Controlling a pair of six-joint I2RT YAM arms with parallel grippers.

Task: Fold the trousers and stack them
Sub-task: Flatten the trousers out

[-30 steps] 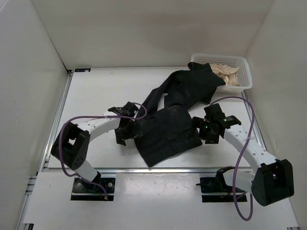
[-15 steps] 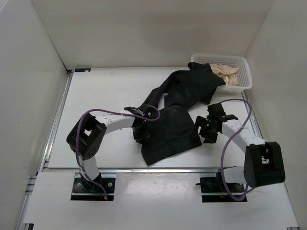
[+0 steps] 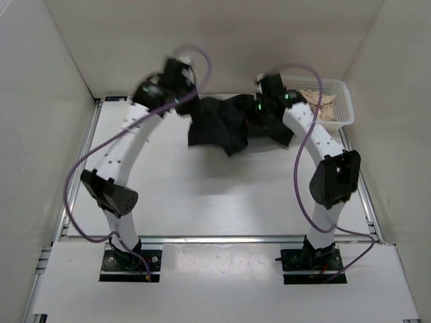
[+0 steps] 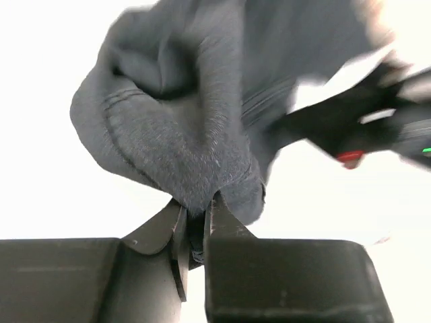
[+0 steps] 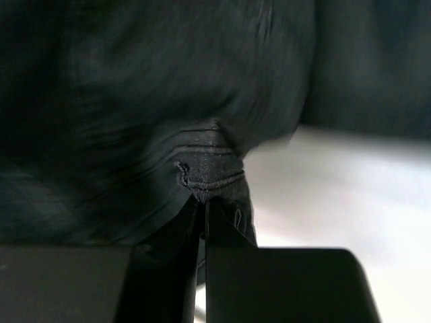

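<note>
white table, far end: left hand and right hand each pinch black trousers; basket just beside.

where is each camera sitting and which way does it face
Top external: above and behind the bases, looking down at the white table; both arms, the crumpled black fabric trousers and the white plastic basket show.
Left wrist: on the left arm, looking along the left gripper, shut on the trousers.
Right wrist: on the right arm, looking along the right gripper, shut on the trousers.
All three views share the trousers.
</note>
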